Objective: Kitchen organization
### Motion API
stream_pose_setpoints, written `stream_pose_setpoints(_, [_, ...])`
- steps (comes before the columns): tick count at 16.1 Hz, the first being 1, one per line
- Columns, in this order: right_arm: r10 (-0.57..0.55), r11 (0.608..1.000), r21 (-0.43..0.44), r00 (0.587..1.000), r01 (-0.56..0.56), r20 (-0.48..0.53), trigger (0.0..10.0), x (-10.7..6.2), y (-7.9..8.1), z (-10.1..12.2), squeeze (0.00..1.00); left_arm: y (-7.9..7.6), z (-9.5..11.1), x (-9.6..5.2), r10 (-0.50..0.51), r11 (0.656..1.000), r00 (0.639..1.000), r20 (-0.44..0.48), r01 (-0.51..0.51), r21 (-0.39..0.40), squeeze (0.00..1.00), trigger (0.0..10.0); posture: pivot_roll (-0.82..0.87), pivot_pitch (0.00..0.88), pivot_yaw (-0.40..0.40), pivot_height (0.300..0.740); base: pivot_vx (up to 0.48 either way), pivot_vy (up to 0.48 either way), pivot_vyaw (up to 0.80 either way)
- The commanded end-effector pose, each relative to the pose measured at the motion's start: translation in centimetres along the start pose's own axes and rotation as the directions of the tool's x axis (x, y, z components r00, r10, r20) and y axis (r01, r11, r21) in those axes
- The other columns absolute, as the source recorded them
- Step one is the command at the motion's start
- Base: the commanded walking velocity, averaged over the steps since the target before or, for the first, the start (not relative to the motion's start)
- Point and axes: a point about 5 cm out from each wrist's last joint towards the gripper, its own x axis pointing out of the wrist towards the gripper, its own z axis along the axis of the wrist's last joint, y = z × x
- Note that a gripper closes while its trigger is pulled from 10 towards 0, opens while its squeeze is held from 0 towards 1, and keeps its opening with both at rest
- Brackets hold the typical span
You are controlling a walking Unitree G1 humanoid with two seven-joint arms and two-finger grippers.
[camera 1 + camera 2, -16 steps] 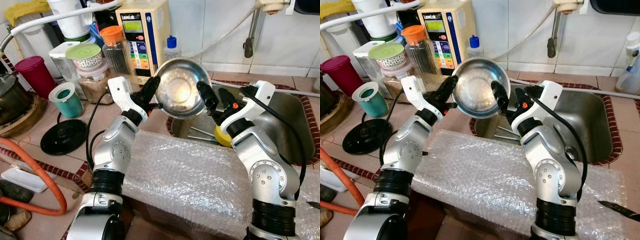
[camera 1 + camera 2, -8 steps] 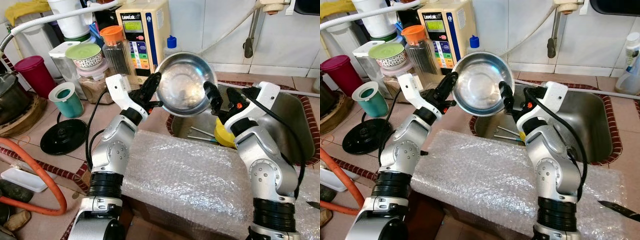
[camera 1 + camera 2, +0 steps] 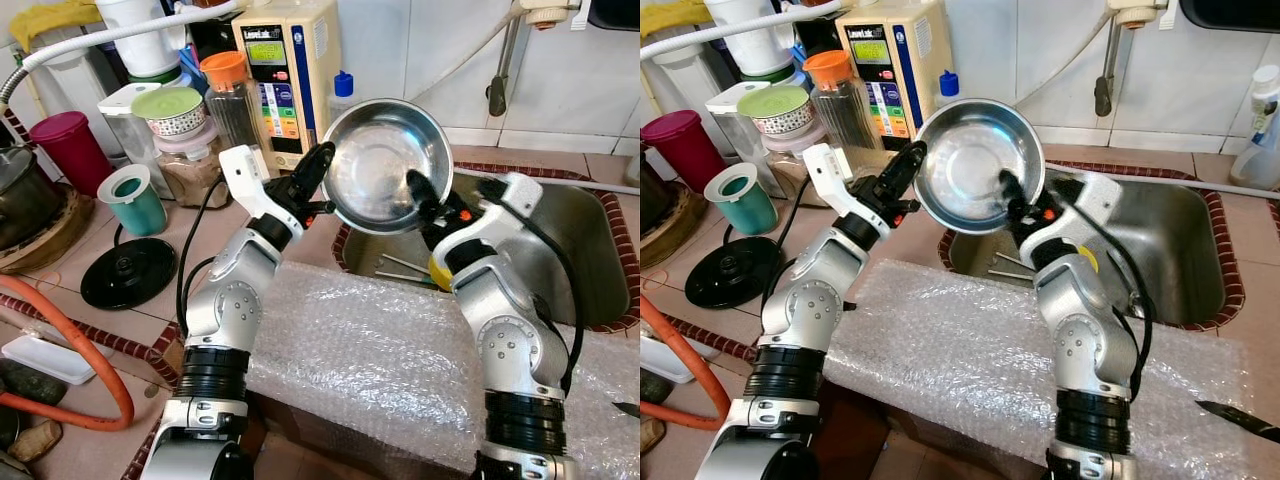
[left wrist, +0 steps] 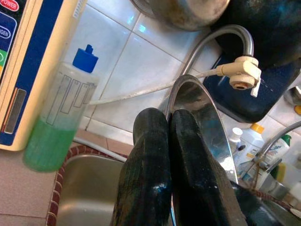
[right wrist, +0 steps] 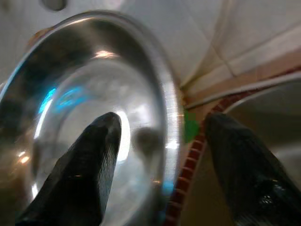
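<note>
A steel bowl (image 3: pixel 388 165) is held tilted on edge above the near left corner of the sink (image 3: pixel 590 255), its hollow turned towards the head camera. Its left rim is pinched by the left gripper (image 3: pixel 318 172), whose two black fingers (image 4: pixel 155 174) are seen pressed together on the thin metal edge in the left wrist view. The right gripper (image 3: pixel 428 200) is placed at the bowl's lower right rim with its jaws spread apart: in the right wrist view one finger (image 5: pixel 80 174) lies over the bowl's inside and the other outside the rim, and whether either pad actually touches the steel cannot be made out.

Compared with a second ago, the bowl has been carried slightly up and to the right, towards the tiled wall, and the right arm has been swung in closer beneath it, so that the rim is now straddled rather than merely approached. This is judged to be the setting-up of a handover from left to right, with closure of the right jaws the likely next requirement. A yellow object (image 3: pixel 440 272) is partly seen in the basin, and bubble wrap (image 3: pixel 370 350) is spread over the counter edge below
</note>
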Motion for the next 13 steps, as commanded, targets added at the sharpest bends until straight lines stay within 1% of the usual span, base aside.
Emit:
stream_pose_setpoints(1, [-0.022, 0.999, 0.048, 1.0, 0.022, 0.002, 0.0, 0.2, -0.1, 0.0, 0.0, -0.2, 0.6, -0.1, -0.018, 1.0, 1.0, 0.015, 0.018, 0.011, 0.0, 0.0, -0.04, 0.0, 0.16, 0.74, 0.0, 0.0, 0.0])
stream_pose_setpoints(2, [-0.053, 0.996, 0.077, 0.999, 0.052, 0.008, 0.0, 0.1, -0.7, 0.1, 0.0, -0.1, 0.5, -0.1, -0.017, 1.0, 1.0, 0.009, 0.017, 0.009, 0.0, 0.0, -0.04, 0.0, 0.161, 0.74, 0.0, 0.0, 0.0])
stream_pose_setpoints(3, [-0.059, 0.995, 0.087, 0.998, 0.058, 0.013, 0.0, 0.1, -0.8, 0.2, 0.0, -0.1, 0.4, -0.2, -0.016, 1.0, 1.0, 0.005, 0.016, 0.009, 0.0, 0.0, -0.04, 0.0, 0.162, 0.74, 0.0, 0.0, 0.0])
stream_pose_setpoints(10, [-0.075, 0.991, 0.113, 0.997, 0.075, -0.001, 0.0, 0.6, -1.1, 0.2, 0.0, -0.1, 0.2, -0.2, -0.02, 1.0, 1.0, -0.005, 0.02, 0.005, 0.0, 0.0, -0.05, 0.0, 0.151, 0.74, 0.0, 0.0, 0.0])
stream_pose_setpoints(11, [-0.021, 0.994, 0.108, 1.0, 0.02, 0.008, 0.0, 1.0, -0.4, 0.8, 0.0, -0.1, -0.2, -0.2, -0.018, 1.0, 1.0, -0.023, 0.018, -0.001, 0.0, 0.0, -0.05, 0.0, 0.149, 0.74, 0.0, 0.0, 0.0])
stream_pose_setpoints(12, [0.038, 0.994, 0.101, 0.999, -0.039, 0.013, 0.0, 1.1, 0.3, 1.1, 0.0, -0.3, -0.5, -0.2, -0.033, 0.999, 0.999, -0.036, 0.033, -0.006, 0.0, 0.0, -0.05, 0.0, 0.149, 0.74, 0.0, 0.0, 0.0])
stream_pose_setpoints(13, [0.045, 0.994, 0.101, 0.999, -0.047, 0.014, 0.0, 1.1, 0.3, 1.2, 0.0, -0.4, -0.6, -0.2, -0.036, 0.999, 0.999, -0.038, 0.036, -0.007, 0.0, 0.0, -0.05, 0.0, 0.149, 0.74, 0.0, 0.0, 0.0])
